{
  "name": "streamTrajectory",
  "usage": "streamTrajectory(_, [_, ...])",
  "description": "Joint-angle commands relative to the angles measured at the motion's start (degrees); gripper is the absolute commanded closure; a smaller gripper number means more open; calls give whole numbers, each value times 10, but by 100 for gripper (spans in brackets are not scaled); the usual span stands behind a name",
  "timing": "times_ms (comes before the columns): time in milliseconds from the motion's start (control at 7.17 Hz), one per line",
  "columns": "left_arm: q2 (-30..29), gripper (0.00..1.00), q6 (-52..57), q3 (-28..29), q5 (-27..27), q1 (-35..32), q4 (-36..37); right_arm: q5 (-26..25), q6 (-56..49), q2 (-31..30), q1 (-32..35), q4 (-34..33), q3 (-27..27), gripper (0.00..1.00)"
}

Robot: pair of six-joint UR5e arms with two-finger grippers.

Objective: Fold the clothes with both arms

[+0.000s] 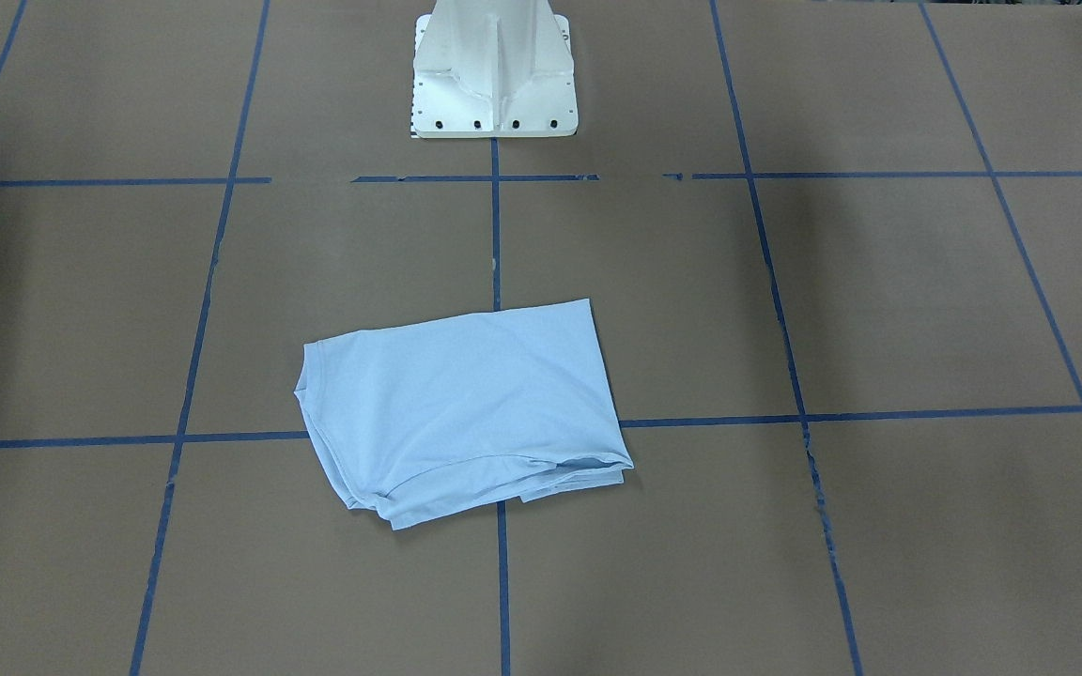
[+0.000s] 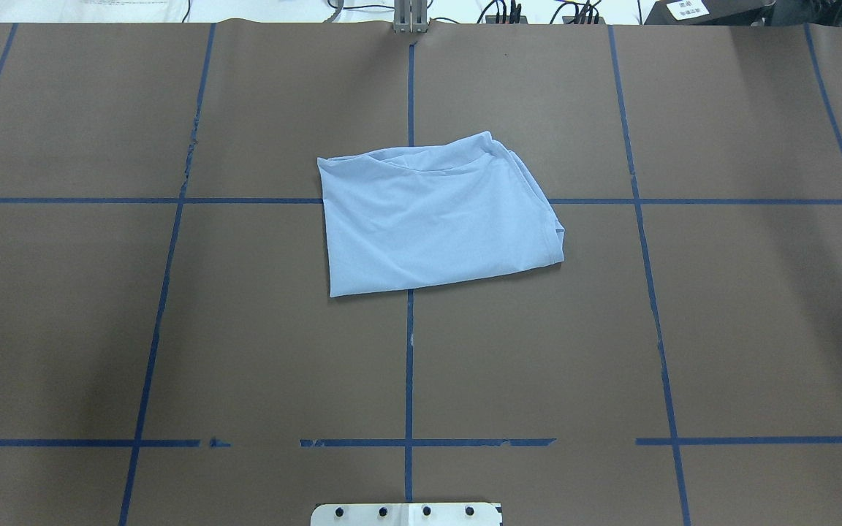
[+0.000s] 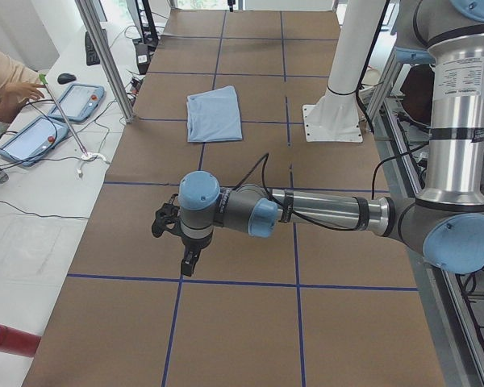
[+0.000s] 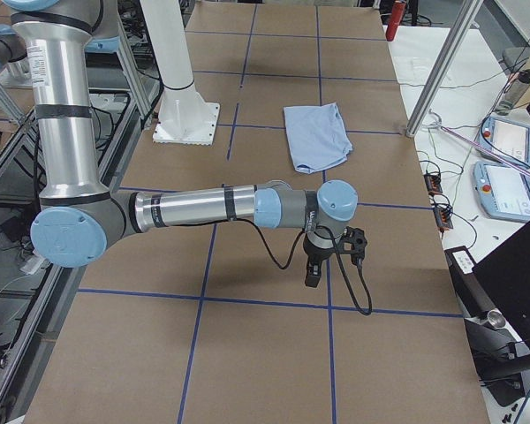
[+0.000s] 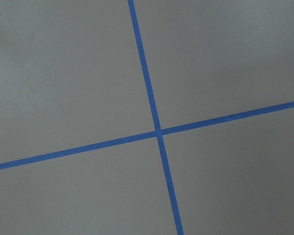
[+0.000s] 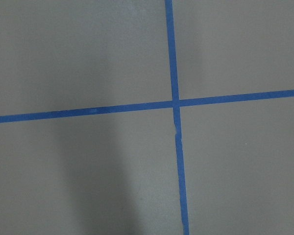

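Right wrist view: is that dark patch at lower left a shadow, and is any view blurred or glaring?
Right wrist view: a soft-edged shadow on the table, with the tape cross sharp. Left wrist view: near-even light, sharp. Overhead view: T-shirt crisp, faint shadows at the sides, no glare.

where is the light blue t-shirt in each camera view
Front-facing: T-shirt just below centre.
Overhead: T-shirt just above centre.
Exterior left: T-shirt upper middle.
Exterior right: T-shirt upper middle.
Left wrist: absent.
Right wrist: absent.
Shared landmark: white pedestal base.
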Motion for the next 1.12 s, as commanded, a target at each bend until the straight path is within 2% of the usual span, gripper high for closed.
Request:
streamTrajectory(0, [2, 0, 0, -3, 7, 1, 2, 1, 0, 0, 0, 0, 1, 0])
streamTrajectory(418, [61, 0, 0, -45, 7, 1, 25, 1, -1, -1, 0, 0, 1, 0])
streamTrajectory(558, [65, 0, 0, -62, 8, 2, 68, 1, -1, -1, -1, 0, 1, 0])
streamTrajectory(837, [60, 0, 1, -103, 77, 6, 169, 1, -2, -6, 0, 0, 1, 0])
streamTrajectory(976, [65, 0, 1, -112, 76, 6, 174, 1, -2, -9, -1, 0, 1, 0])
